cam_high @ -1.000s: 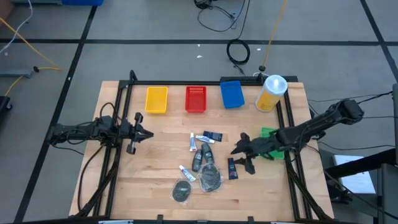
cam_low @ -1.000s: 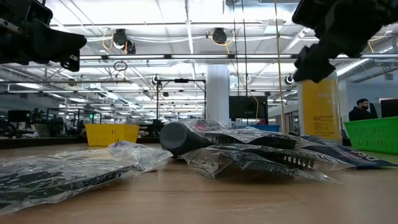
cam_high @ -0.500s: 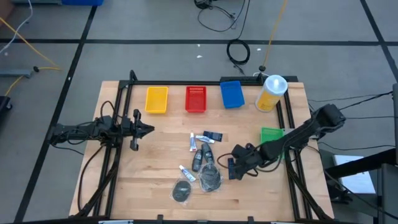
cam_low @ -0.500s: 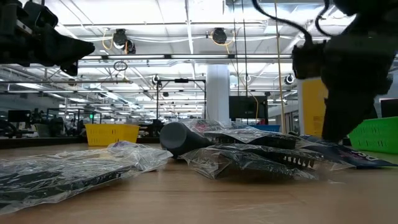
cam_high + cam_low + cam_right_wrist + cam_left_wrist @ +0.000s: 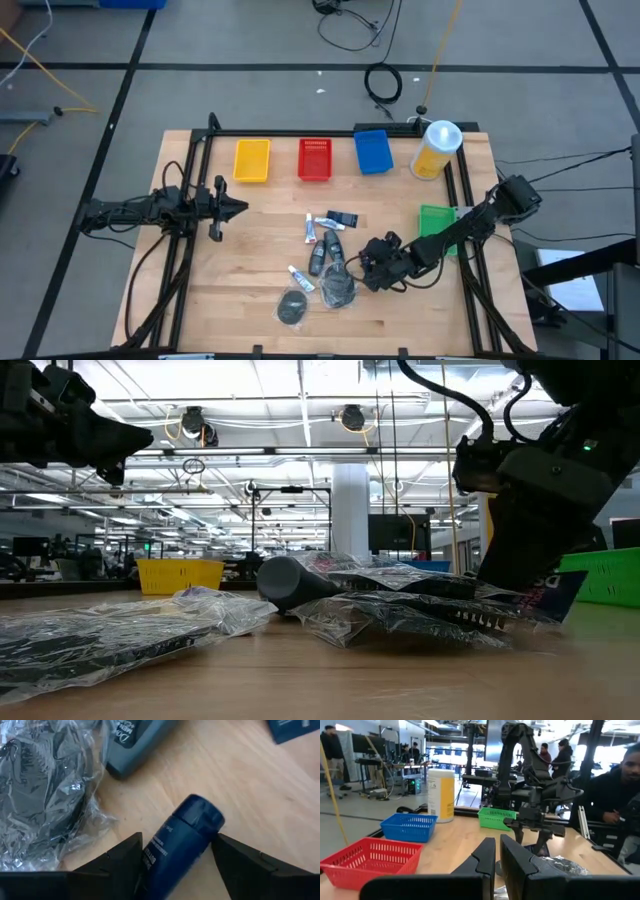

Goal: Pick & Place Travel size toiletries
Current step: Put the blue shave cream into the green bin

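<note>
The travel size toiletries lie mid-table: white tubes [image 5: 310, 229], a dark packet [image 5: 344, 217], dark bottles [image 5: 321, 258] and two wrapped pucks [image 5: 293, 307] [image 5: 340, 288]. At the right of the group my right gripper [image 5: 368, 272] points down at a slant, closing on a dark blue bottle [image 5: 182, 840]. A wrapped puck [image 5: 40, 785], a grey bottle [image 5: 135, 740] and a blue packet [image 5: 295, 727] lie just beyond it. My left gripper [image 5: 243, 208] hovers level over the table's left side, shut and holding nothing. My right gripper has the dark blue bottle between its two fingers, coming slanting from above and from the table's right. One finger [image 5: 127, 857] meets the side of the body [image 5: 150, 852], the other [image 5: 235, 857] stands at the cap's shoulder [image 5: 216, 827]. The bottle lies askew between them, its far end [image 5: 560, 588] tipped up.
Yellow [image 5: 252, 160], red [image 5: 315, 159] and blue [image 5: 372, 151] baskets line the far edge, beside a big yellow bottle [image 5: 435, 150]. A green basket [image 5: 437, 217] sits at the right under my right arm. People stand beyond the table's right side [image 5: 620, 785].
My right gripper has come down and toward the table's left and near edge, rolling as it went, and has settled around the dark blue bottle. In the low view the blue bottle's end, flat on the table before, now stands tipped up.
</note>
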Controlling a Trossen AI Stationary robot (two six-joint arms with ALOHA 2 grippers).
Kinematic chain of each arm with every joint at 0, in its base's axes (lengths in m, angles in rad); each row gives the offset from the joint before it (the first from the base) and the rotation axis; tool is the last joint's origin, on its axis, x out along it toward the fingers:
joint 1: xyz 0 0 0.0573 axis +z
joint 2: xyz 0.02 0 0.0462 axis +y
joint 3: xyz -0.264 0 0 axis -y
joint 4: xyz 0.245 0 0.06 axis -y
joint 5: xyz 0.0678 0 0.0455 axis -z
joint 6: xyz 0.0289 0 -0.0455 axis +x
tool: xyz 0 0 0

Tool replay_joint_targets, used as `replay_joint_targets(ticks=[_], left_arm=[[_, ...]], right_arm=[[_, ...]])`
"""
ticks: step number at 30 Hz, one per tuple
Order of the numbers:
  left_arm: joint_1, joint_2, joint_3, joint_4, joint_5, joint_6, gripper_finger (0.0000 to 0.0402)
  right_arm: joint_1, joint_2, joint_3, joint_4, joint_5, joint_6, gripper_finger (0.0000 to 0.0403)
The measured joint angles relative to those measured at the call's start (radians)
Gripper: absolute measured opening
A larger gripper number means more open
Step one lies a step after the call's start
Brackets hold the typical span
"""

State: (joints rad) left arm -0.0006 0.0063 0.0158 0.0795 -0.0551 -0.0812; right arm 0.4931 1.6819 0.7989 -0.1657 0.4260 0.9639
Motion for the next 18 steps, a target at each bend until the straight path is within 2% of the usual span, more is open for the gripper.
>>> replay_joint_targets(ticks=[4, 10, 14, 18], left_arm=[[0.0, 0.0, 0.0, 0.0, -0.001, -0.034, 0.0026], [0.0, 0.0, 0.0, -0.001, 0.0, -0.086, 0.0026], [0.0, 0.0, 0.0, -0.001, -0.001, -0.085, 0.0026], [0.0, 0.0, 0.0, -0.001, 0.0, -0.08, 0.0026]], right_arm=[[0.0, 0.004, 0.0, -0.007, 0.001, -0.047, 0.0179], [-0.01, -0.04, -0.004, -0.044, -0.015, -0.094, 0.0086], [-0.016, -0.145, -0.005, -0.081, -0.031, -0.08, 0.0036], [-0.041, -0.303, -0.004, -0.179, -0.111, 0.038, 0.0031]])
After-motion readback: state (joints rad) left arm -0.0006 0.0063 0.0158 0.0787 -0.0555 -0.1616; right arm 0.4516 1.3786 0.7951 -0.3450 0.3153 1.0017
